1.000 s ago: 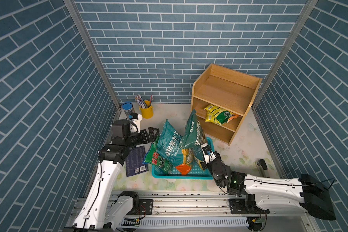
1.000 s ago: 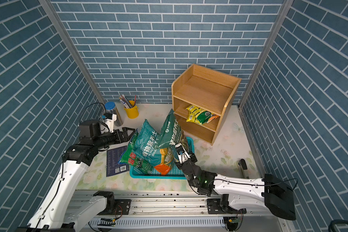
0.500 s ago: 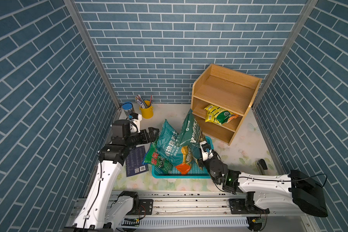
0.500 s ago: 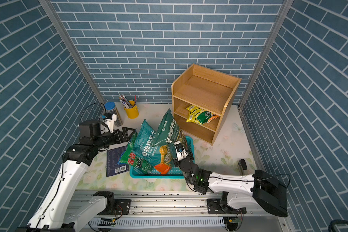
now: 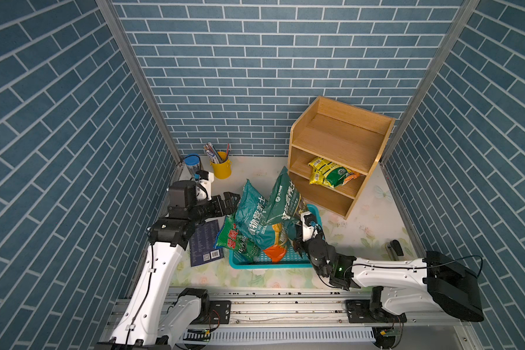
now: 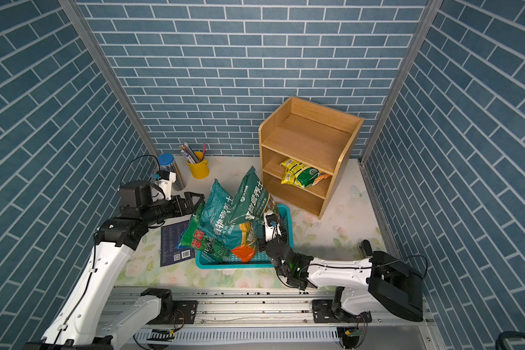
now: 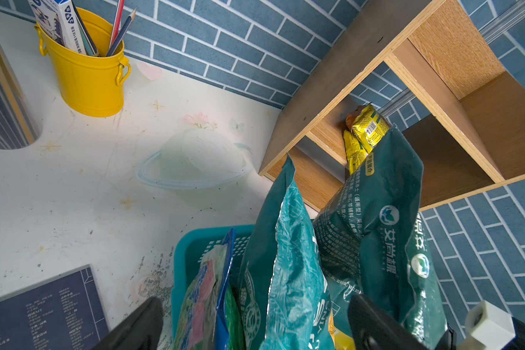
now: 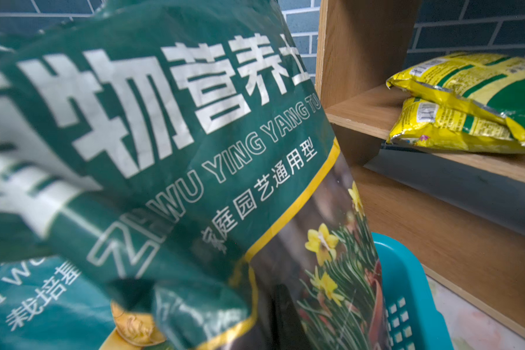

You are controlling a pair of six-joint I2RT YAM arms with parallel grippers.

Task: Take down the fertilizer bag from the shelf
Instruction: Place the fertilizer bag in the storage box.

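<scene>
Blue brick-patterned walls box in a flowered counter, with the wooden shelf in the far corner. Over the last second we see the right arm swing in toward the turquoise basket, and the dark green bag tips further onto the teal bag beside it. That bag is off the shelf and stands in the basket, leaning. The right jaws sit low behind it (partly hidden in both top views); they are nearly closed and seem to pinch its crumpled bottom edge. The left arm has not moved, its jaws spread wide just beside the teal bag. Two yellow bags lie on the middle tier. We judge the carry done: letting go comes next, and the bag may slump.
</scene>
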